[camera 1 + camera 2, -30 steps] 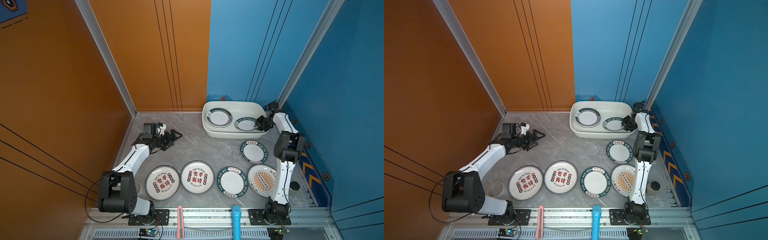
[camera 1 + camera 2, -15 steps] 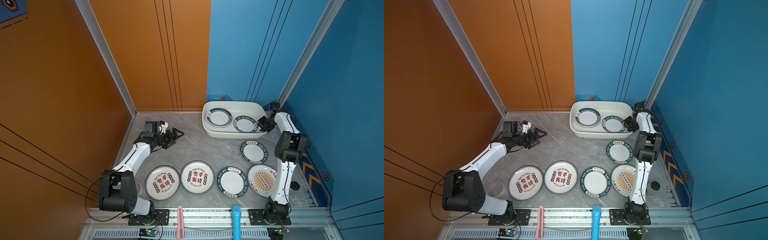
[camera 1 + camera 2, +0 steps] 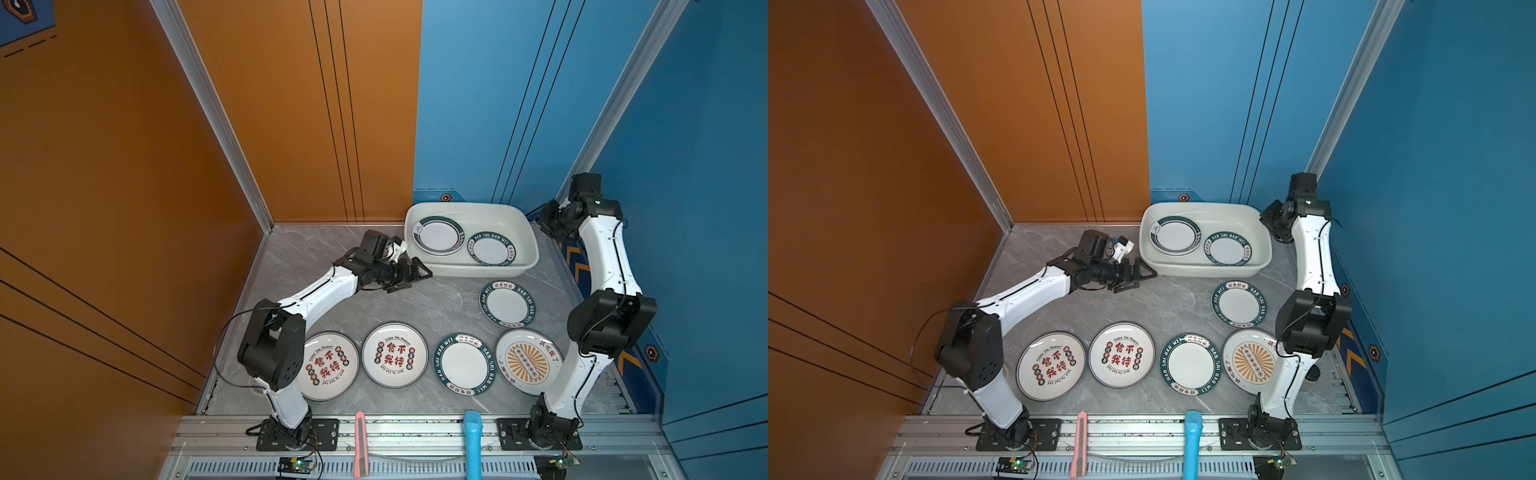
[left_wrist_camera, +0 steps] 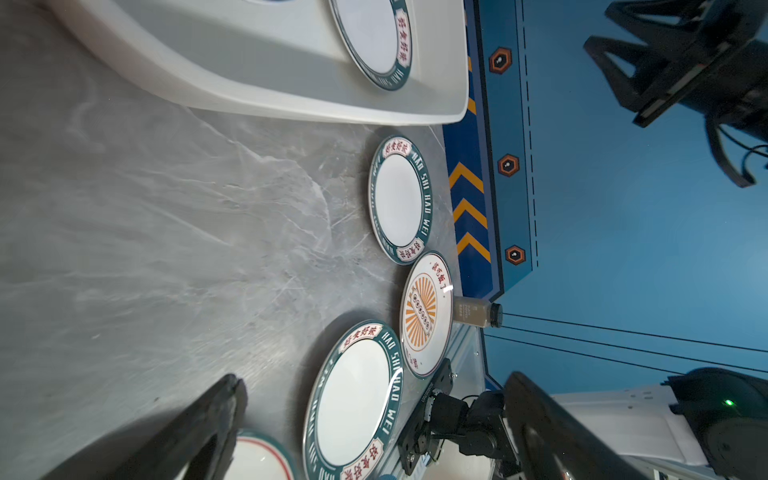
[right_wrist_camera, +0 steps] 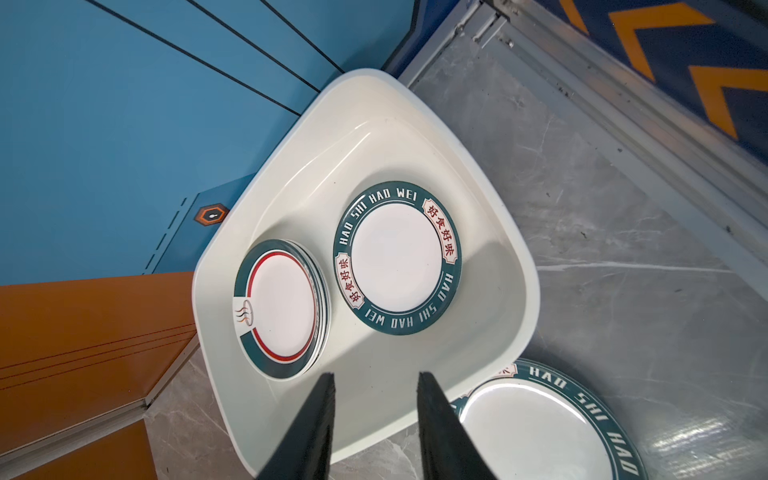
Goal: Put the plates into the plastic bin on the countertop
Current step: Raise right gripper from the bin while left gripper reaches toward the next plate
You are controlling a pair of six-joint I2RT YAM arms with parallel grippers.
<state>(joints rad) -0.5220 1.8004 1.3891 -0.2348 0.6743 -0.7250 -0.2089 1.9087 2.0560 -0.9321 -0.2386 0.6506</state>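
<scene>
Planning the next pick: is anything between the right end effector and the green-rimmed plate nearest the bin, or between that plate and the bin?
Nothing visible. The right end effector hangs empty by the rim of the bin. The green-rimmed plate lies bare on the countertop just in front of it. Only the bin's wall must be cleared.

Plate in bin (image 5: 505, 249), green rim (image 5: 397, 257): "HAO SHI HAO WEI" twice in white caps, red "好食好味" in 2 cream panels. Same lettering on rear green-rim plate (image 3: 507, 302) & front green-rim plate (image 3: 464, 363) on surface (image 3: 415, 299). Left red-char plate (image 3: 328, 365) & mid red-char plate (image 3: 394, 354): big "食不我待", "Enjoy The Moment" above, "Just To Eat…" below, rest illegible. Sunburst plate (image 3: 528, 362): red chars at rim, too small to read. Stacked plate (image 5: 282, 307): steaming-bowl emblem.
</scene>
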